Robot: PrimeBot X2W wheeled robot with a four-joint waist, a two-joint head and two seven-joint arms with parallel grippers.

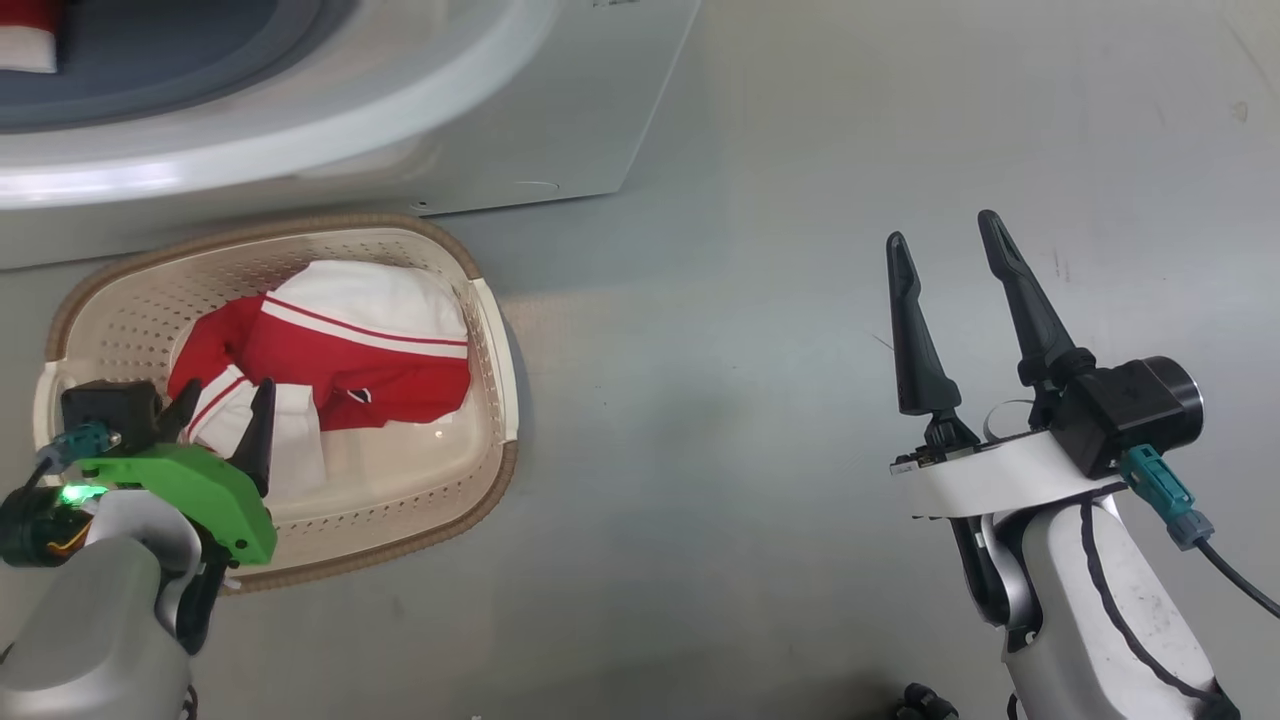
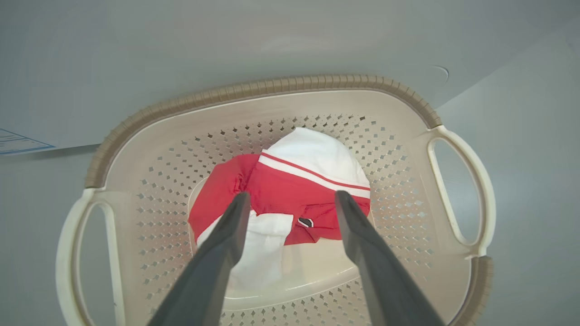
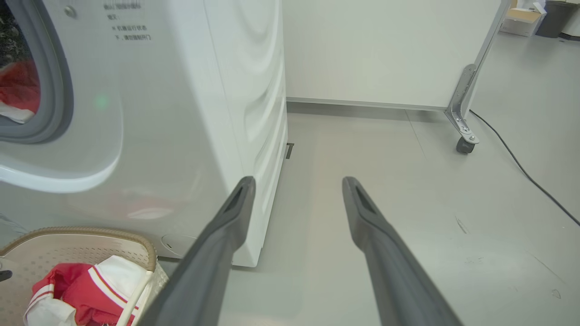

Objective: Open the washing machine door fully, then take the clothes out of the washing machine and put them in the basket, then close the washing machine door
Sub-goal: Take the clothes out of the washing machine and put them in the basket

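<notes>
The cream basket (image 1: 300, 225) stands on the floor against the front of the washing machine (image 1: 560, 100). One piece of the clothes (image 1: 340, 350), red with white stripes and panels, lies in it. My left gripper (image 1: 225, 392) hangs open well above that garment (image 2: 294, 181), nothing between its fingers, higher than the basket's rim (image 2: 272, 86). More red clothes (image 3: 18, 90) lie in the drum behind the grey gasket (image 3: 56, 90). The washing machine door is out of view. My right gripper (image 1: 942, 230) stands open over bare floor to the machine's right (image 3: 299, 181).
Grey floor stretches right of the machine (image 3: 181, 113) and the basket (image 3: 90, 231). A white wall panel stands behind on a metal leg with a caster (image 3: 464, 145). A black cable (image 3: 521, 167) runs over the floor at the right, and a cardboard box (image 3: 521, 20) sits far back.
</notes>
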